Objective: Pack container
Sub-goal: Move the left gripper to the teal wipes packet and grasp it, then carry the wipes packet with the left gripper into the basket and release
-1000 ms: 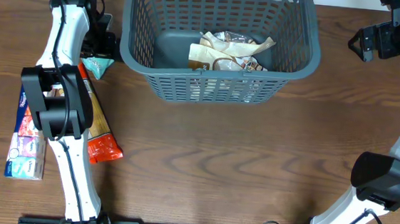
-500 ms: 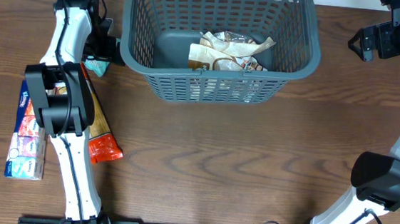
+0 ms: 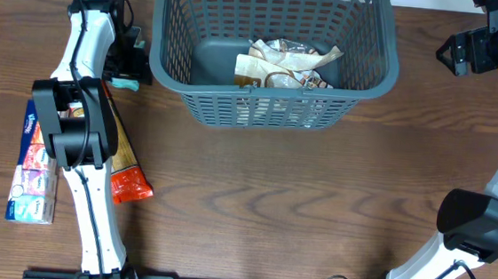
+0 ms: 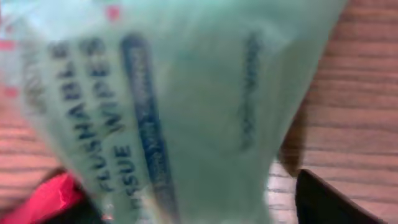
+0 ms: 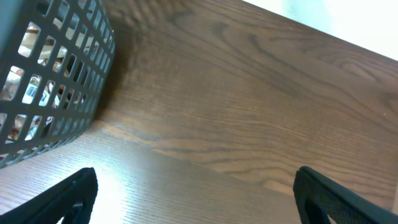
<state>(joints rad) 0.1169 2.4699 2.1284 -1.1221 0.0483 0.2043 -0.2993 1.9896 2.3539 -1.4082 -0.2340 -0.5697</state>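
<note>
The dark grey slotted container [image 3: 271, 86] stands at the back centre and holds a few beige snack packets [image 3: 286, 64]. My left gripper [image 3: 130, 68] is just left of its front corner, down over a pale teal pack of flushable tissue wipes [image 3: 125, 83]. In the left wrist view the pack [image 4: 186, 106] fills the frame, blurred, and lies between my wide-apart fingers [image 4: 329, 205]. My right gripper [image 3: 452, 53] is open and empty to the right of the container, whose wall shows in the right wrist view [image 5: 56, 74].
A long orange-and-red packet [image 3: 126, 170] lies under the left arm, and its red end shows in the left wrist view [image 4: 43, 196]. A blue multipack of tissues [image 3: 34, 176] lies at the left edge. Bare wooden table spans the middle and front.
My left gripper has moved a little toward the front and down over the teal wipes pack, now covering most of it. The right arm has hardly moved.
</note>
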